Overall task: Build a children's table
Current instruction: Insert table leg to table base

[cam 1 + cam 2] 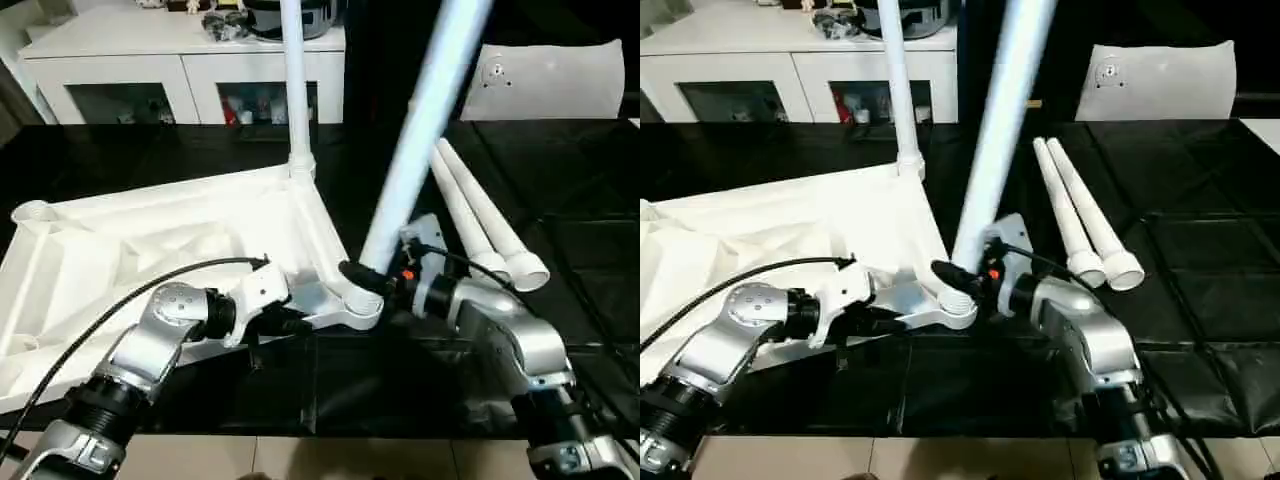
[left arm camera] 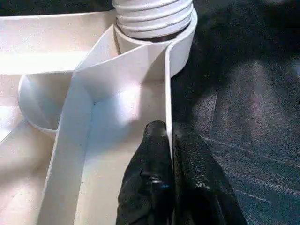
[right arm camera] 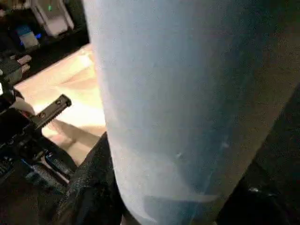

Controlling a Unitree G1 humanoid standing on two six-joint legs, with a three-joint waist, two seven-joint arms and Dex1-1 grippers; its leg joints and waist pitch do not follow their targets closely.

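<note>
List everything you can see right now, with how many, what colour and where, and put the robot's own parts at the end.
tabletop: one, white, upside down on the black work table, ribs up.
upright leg: one, white, standing in the far corner socket.
tilted leg: one, white, leaning over the near corner socket, threaded end at the socket.
loose legs: two, white, lying side by side on the right.
work table: one, black-covered, under everything.
cabinet: one, white, glass doors, behind the table.
left end effector: one, black fingers, pinching the tabletop's edge wall.
right end effector: one, black fingers, closed round the tilted leg's lower end.
</note>
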